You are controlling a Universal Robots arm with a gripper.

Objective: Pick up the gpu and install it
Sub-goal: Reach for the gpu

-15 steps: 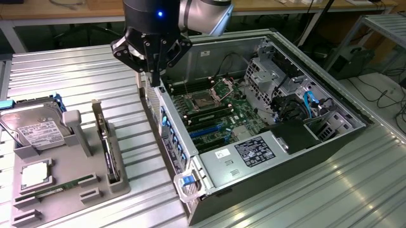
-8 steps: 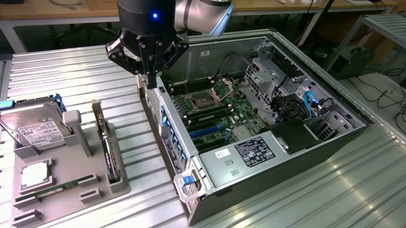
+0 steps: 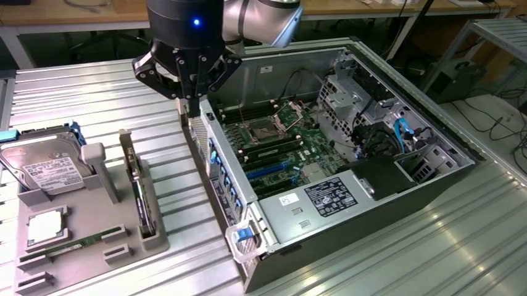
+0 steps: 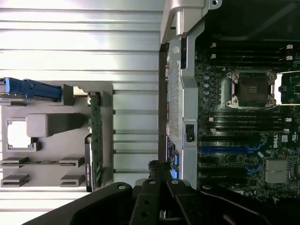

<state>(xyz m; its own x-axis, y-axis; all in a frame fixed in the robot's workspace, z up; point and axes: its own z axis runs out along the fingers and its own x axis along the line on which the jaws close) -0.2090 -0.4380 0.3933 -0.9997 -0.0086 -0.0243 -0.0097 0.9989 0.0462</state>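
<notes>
Gpu [image 3: 138,188] is standing on its long edge in a slot of the grey holder tray [image 3: 82,259], its pale bracket [image 3: 125,145] pointing toward the far end. It is looking light and stiff but fragile, a thin board with exposed parts. The bare upper edge near mid-length is probably offering the safest pinch, and the slot walls are likely calling for a straight lift. A hard drive [image 3: 45,166] and a grey post [image 3: 92,163] are crowding one side of the card. On the other side the ribbed metal table [image 3: 107,98] is leaving a narrow lane before the rear wall [image 3: 216,176] of the open computer case [image 3: 461,154]. The gripper [image 3: 187,98] is hovering above that wall, its claw pinched together and carrying nothing. The motherboard [image 3: 280,135] is lying face-up inside the case, open from above.
</notes>
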